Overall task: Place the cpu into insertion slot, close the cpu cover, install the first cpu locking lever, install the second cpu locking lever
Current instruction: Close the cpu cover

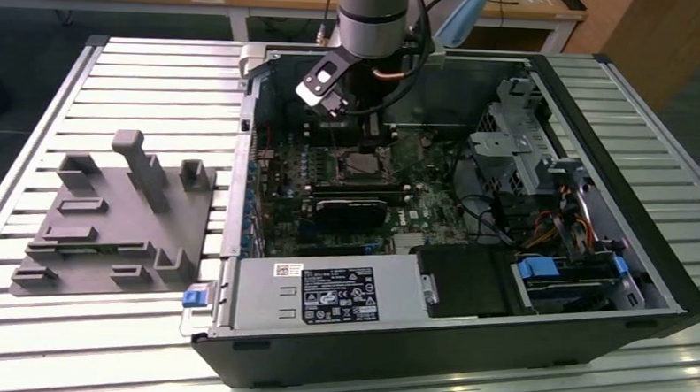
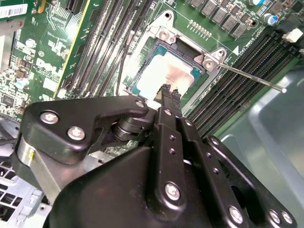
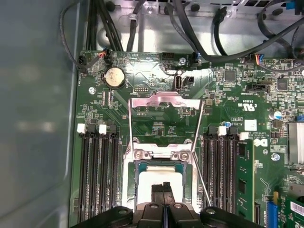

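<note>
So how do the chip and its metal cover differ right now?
The chip is a solid square lying flat in the socket; the cover is an open frame with a cut-out centre, swung back off the socket. The claw sits over the chip, away from the cover. Both are silvery metal.

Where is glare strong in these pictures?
In the second wrist view, glare whitens the cpu; in the first wrist view, the metal rim of the insertion slot shines; in the exterior view, the table slats reflect light.
</note>
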